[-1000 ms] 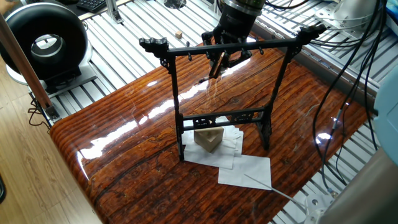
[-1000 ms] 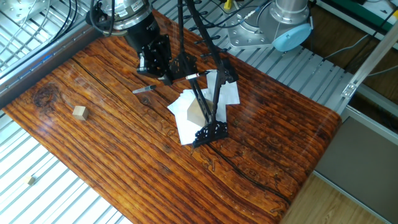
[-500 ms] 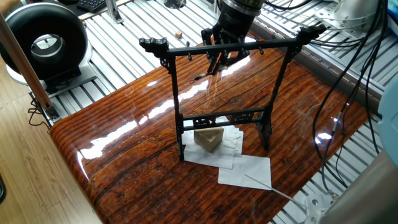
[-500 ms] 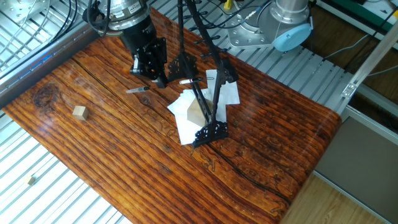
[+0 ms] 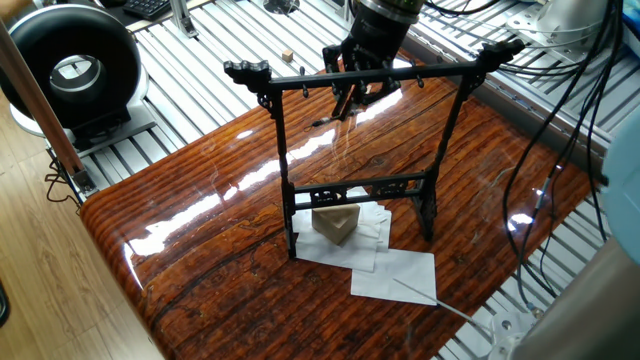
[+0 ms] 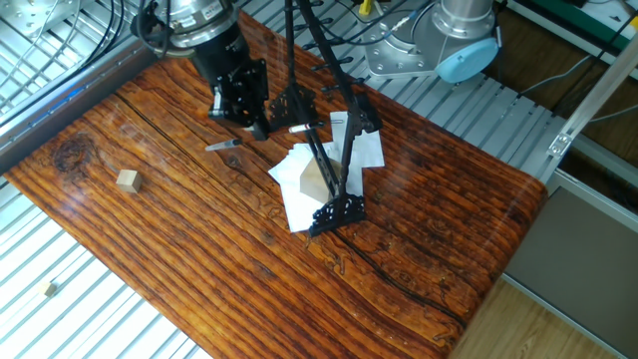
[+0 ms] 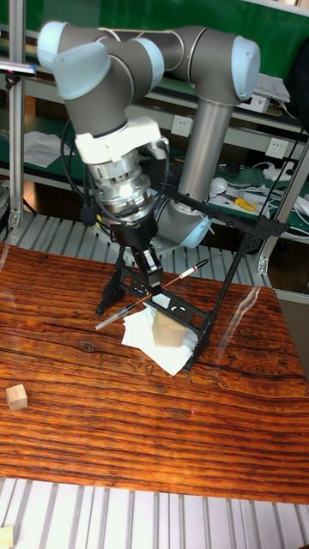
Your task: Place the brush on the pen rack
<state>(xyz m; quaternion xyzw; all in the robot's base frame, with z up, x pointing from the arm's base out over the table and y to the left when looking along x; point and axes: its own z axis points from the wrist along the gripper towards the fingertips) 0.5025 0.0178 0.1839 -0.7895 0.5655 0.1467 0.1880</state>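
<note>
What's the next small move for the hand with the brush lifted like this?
Probably ease the hand toward the tall black pen rack's top crossbar. The thin reddish-brown brush is clamped near its middle, tilted, clear of the table, and it seems to sit beside the pegs, not on them.

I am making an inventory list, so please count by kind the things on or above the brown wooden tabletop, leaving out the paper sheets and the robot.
Pen rack: 1
Brush: 1, held in the gripper
Wooden blocks: 2, a small cube and a larger block under the rack
Total: 4
</note>
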